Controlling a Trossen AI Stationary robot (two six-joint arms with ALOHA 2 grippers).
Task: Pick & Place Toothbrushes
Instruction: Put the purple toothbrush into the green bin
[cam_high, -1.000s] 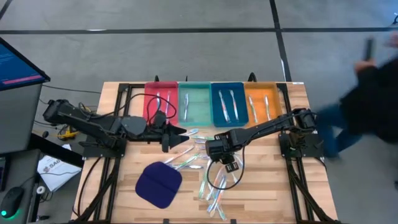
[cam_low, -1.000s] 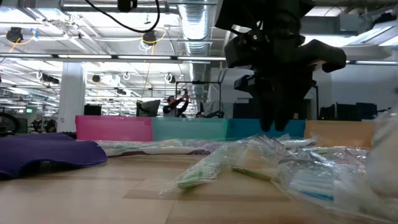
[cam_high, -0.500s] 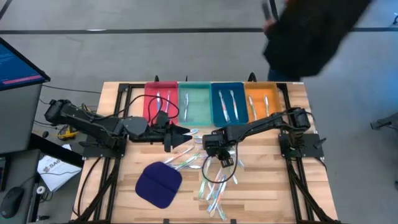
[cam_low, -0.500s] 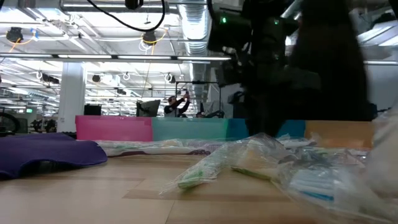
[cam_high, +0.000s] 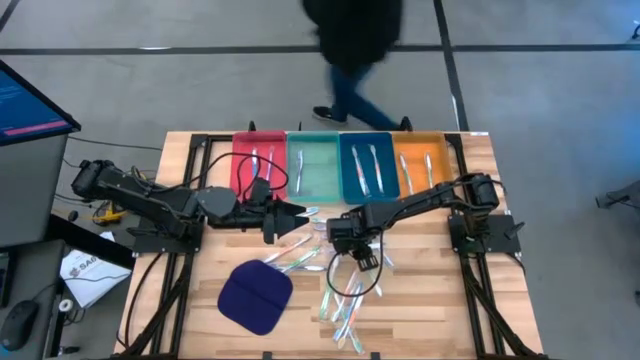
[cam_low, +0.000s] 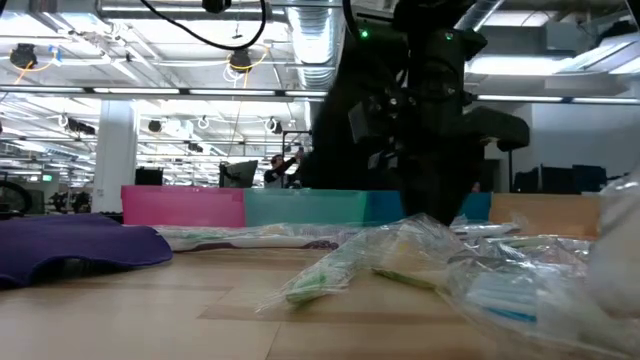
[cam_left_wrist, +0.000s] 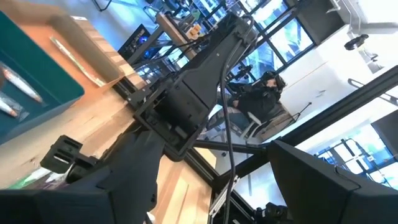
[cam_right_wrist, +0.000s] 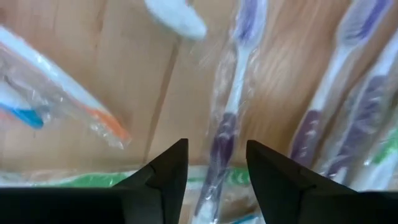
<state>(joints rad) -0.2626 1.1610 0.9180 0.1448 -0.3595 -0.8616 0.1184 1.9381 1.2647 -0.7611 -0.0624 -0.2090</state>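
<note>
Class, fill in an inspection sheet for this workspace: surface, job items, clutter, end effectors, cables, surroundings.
Surface: wooden table.
Job items: wrapped toothbrushes loose mid-table; some already in four trays.
Clutter: blue pad.
End effectors: right end effector open over a purple toothbrush, holding nothing; left end effector open, waiting near the trays.
Cables: black loop hanging over the pile.
Surroundings: person walking past; monitor at left.

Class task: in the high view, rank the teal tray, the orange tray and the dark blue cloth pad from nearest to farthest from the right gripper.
From the right gripper, over the loose toothbrushes:
1. Teal tray, at the table's back edge.
2. Dark blue cloth pad, front left.
3. Orange tray, back right.
The last two are nearly level.
</note>
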